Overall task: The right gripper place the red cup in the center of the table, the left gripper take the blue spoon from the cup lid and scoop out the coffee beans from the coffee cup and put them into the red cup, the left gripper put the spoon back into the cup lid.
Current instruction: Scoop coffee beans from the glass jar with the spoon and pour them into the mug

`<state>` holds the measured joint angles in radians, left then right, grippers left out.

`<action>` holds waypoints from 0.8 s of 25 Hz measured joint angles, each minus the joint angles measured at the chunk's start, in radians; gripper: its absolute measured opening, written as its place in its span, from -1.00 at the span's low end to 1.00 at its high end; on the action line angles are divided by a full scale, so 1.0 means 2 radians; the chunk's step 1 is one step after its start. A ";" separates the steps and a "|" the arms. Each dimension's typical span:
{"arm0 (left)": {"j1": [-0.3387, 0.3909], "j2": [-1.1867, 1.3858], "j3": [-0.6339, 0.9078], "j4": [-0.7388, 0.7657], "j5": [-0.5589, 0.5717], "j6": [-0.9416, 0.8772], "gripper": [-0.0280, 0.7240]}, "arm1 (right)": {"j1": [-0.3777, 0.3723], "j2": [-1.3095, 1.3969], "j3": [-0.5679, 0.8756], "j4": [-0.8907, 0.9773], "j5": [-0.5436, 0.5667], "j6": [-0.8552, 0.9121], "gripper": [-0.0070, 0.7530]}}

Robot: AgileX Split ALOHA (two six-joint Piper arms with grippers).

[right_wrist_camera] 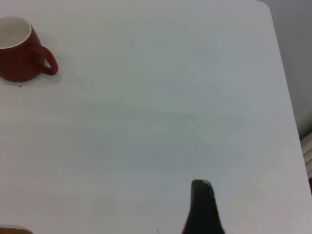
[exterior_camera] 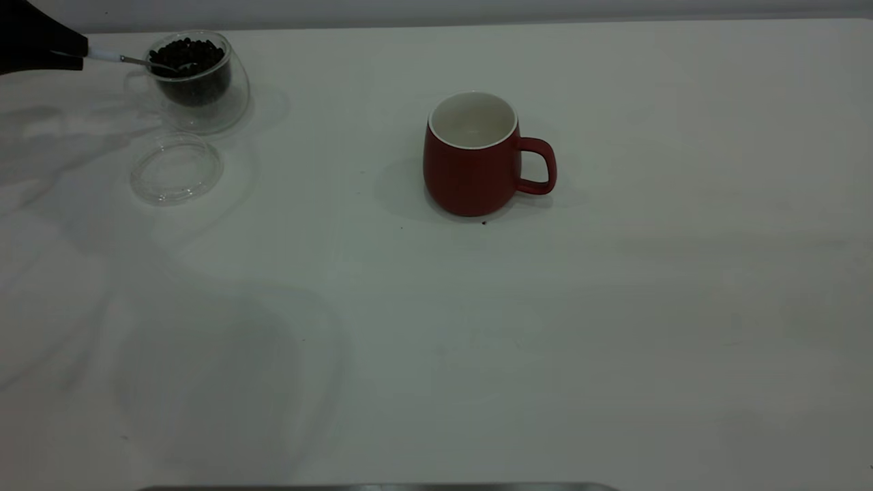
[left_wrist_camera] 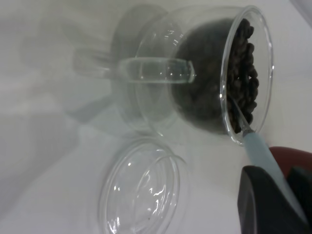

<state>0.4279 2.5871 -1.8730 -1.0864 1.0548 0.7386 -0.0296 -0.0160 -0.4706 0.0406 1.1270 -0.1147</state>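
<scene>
Reaching in from the far left corner of the table (exterior_camera: pixel 614 307), the left gripper (exterior_camera: pixel 80 54) has its jaws closed on the pale handle of the blue spoon (exterior_camera: pixel 129 60), and the spoon's metal bowl dips over the rim of the coffee cup (exterior_camera: pixel 194 78) into the heap of coffee beans (exterior_camera: pixel 187 56). The clear glass cup stands upright, its mouth facing up, with the dark beans piled nearly up to the rim. The left wrist view shows the same grip up close: the spoon's blue handle (left_wrist_camera: pixel 261 151) runs from between the black fingers (left_wrist_camera: pixel 263 204) to the glass rim, though whether any beans lie in the bowl is hard to make out through the glass. The cup lid (exterior_camera: pixel 176 168) lies flat on the table just in front of the coffee cup, apart from it and with nothing on it. The red cup (exterior_camera: pixel 474 153) stands upright near the middle of the table, its handle pointing right and its white inside bare, with a small dark speck on the table by its base. Only one black finger of the right gripper (right_wrist_camera: pixel 202 209) shows, in the right wrist view, above bare table well away from the red cup, and I cannot tell how its jaws stand
</scene>
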 joint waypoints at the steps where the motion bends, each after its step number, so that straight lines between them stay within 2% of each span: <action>1: 0.000 0.000 0.000 -0.005 0.001 -0.001 -0.60 | 0.000 0.000 0.000 0.000 0.000 0.000 0.57; 6: 0.004 0.000 0.000 -0.034 0.014 -0.003 -0.60 | 0.000 0.000 0.000 0.000 0.000 0.000 0.57; 16: 0.006 0.000 0.000 -0.034 0.034 -0.006 -0.60 | 0.000 0.000 0.000 0.000 0.000 0.000 0.57; 20: 0.018 0.000 0.000 -0.034 0.051 -0.011 -0.60 | 0.000 0.000 0.000 0.000 0.000 0.000 0.57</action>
<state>0.4630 2.5871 -1.8730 -1.1537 1.1566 0.7174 -0.0296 -0.0160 -0.4706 0.0406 1.1270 -0.1147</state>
